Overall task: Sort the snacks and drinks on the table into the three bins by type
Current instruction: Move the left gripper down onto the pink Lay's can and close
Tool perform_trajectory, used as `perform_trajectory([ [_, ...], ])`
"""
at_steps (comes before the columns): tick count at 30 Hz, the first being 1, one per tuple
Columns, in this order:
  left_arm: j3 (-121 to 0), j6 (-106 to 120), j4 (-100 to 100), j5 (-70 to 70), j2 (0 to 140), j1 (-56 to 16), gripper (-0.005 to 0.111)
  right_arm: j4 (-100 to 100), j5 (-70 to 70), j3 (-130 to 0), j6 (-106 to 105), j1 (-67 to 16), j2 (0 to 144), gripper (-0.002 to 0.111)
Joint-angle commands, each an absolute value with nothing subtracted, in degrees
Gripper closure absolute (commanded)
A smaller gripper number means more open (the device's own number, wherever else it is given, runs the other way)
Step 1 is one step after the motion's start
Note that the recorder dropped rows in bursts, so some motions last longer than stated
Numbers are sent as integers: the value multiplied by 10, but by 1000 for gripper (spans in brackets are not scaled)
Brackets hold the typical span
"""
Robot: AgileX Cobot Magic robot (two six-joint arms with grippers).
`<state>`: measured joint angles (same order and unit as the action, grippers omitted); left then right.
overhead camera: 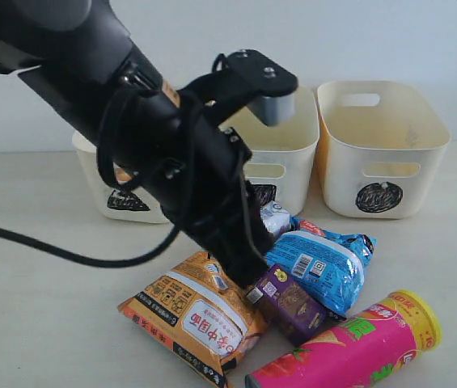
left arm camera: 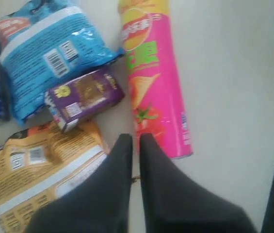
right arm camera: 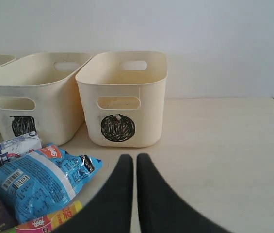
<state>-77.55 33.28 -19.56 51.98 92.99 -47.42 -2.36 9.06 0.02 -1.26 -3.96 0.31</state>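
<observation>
Pink tube (overhead camera: 349,343), orange bag (overhead camera: 196,311), blue bag (overhead camera: 321,267) and purple carton (overhead camera: 289,301) lie flat in one touching heap on the surface (overhead camera: 42,267). A blue-and-white carton (overhead camera: 275,217) is wedged at the heap's far edge, just in front of the bins. Only one tube shows.

The left end effector (left arm camera: 136,138) hangs well above the heap with its fingers pressed almost together, holding nothing. Its tips sit above the seam where the orange bag meets the purple carton and the tube's base. With the pieces packed this tightly, it probably has to spread before it can take any one of them cleanly.

The right end effector (right arm camera: 134,158), also pressed together and empty, is held back from the heap, facing the circle bin (right arm camera: 127,97) and the square bin (right arm camera: 40,92). That likely keeps it clear of the left arm. The third bin (overhead camera: 90,166) stands partly behind that arm. Sorting looks barely begun.
</observation>
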Motion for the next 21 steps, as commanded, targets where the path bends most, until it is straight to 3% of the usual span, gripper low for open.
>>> perform_trajectory([
  [1,-773,336,-203,520,924,-529,103,-23,89,0,-14,-40,0,108],
  [7,-773,331,-222,527,939,-580,97,-23,89,0,-14,-40,0,108],
  [10,-773,331,-221,540,965,-598,73,-23,89,0,-14,-40,0,108],
  [15,-774,334,-223,524,1012,-615,14,-23,89,0,-14,-40,0,108],
  [17,-774,334,-221,502,1027,-619,4,-23,89,0,-14,-40,0,108],
  [21,-774,294,-212,453,1052,-620,5,-23,89,0,-14,-40,0,108],
])
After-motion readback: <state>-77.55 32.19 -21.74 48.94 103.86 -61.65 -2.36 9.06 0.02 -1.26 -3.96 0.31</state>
